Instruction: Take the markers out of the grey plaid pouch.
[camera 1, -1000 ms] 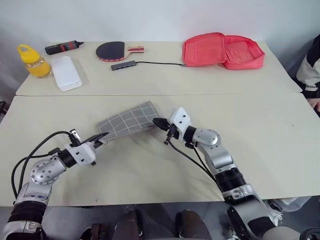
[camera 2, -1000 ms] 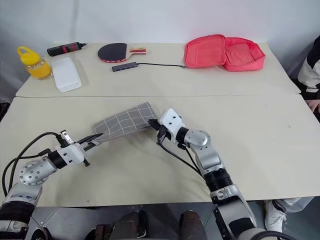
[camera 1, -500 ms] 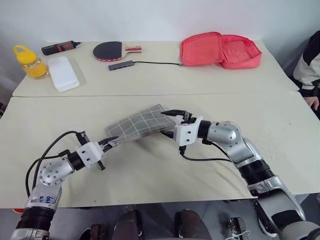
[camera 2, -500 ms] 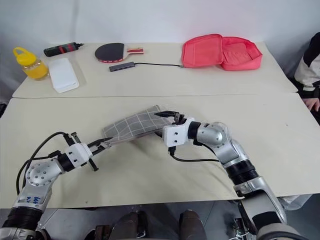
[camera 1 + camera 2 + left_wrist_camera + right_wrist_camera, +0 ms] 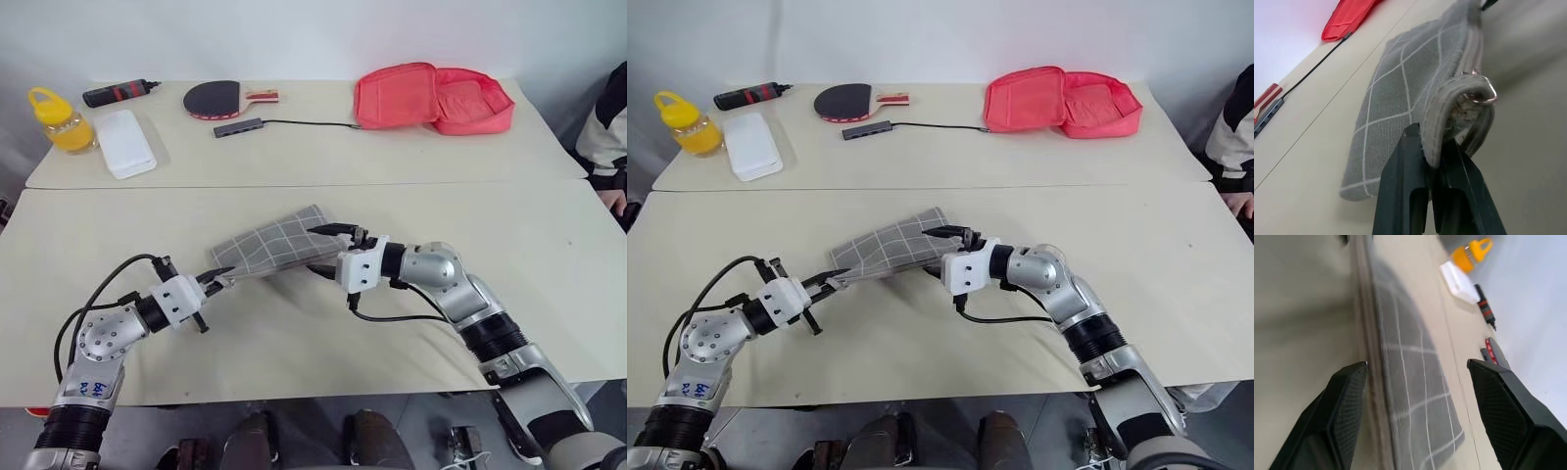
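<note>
Over table (image 5: 294, 343), both grippers reach inward, level.

The left arm reaches in from about 8 o'clock, wrist near level, its left gripper (image 5: 217, 276) pointing toward 2 o'clock — fingers (image 5: 1405, 186) pressed together on the ring-loop end of the grey plaid pouch (image 5: 269, 248). The right arm comes from 4 o'clock, forearm bent leftward, the right gripper (image 5: 331, 249) aimed at 9 o'clock — fingers (image 5: 1347, 406) spread wide, straddling the pouch's other end.
</note>
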Motion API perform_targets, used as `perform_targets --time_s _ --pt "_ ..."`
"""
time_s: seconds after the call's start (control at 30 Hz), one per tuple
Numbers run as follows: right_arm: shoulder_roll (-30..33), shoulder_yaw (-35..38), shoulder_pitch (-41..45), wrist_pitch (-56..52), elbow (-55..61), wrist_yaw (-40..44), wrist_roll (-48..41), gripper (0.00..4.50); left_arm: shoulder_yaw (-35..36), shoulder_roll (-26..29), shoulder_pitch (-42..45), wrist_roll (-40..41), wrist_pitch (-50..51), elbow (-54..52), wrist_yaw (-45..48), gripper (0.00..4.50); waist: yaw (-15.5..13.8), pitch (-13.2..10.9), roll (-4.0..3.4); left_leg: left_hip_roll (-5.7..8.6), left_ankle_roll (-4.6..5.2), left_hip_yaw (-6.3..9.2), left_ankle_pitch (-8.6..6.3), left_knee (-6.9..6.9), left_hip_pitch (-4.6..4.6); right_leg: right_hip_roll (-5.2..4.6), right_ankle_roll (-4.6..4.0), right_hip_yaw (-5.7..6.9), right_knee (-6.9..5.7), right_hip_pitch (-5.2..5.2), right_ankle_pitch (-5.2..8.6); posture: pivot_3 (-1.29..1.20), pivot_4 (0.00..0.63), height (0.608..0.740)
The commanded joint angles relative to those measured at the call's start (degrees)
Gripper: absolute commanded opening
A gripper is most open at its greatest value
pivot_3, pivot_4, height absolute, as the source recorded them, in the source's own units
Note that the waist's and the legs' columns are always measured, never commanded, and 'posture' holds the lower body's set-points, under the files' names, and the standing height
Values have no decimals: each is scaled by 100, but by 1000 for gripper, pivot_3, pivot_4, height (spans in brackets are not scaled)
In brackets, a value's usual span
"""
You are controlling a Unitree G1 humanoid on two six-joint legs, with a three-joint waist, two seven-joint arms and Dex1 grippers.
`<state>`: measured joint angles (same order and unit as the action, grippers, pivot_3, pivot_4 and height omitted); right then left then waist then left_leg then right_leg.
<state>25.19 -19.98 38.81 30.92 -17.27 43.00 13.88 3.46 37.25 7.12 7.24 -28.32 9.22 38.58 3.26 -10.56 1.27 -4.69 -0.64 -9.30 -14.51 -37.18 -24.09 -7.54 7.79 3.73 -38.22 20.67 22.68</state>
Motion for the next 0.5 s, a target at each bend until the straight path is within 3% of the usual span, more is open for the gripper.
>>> perform_targets --time_s 0.03,0.17,0.27,0.5 --pt "78 29 -47 -85 23 -158 195 3393 160 -76 -31 256 127 -386 -26 0 -4 0 0 1 0 0 0 0 0 -1 0 0 0 0 0 0 150 740" --pt "71 42 84 54 -203 -458 519 3393 172 -47 -98 354 201 -532 116 0 10 0 0 0 0 0 0 0 0 0 0 0 -1 1 0 0 150 740" --pt "6 29 181 49 -319 -588 608 2787 186 -39 -128 363 284 -590 155 0 21 0 0 -1 -1 -2 1 0 1 2 0 -2 -4 2 0 0 150 740" --pt "-85 52 141 16 -326 -639 541 254 252 -113 -163 516 547 -756 133 0 10 0 0 0 -1 -1 1 -1 0 1 0 -2 -4 2 0 0 150 740"
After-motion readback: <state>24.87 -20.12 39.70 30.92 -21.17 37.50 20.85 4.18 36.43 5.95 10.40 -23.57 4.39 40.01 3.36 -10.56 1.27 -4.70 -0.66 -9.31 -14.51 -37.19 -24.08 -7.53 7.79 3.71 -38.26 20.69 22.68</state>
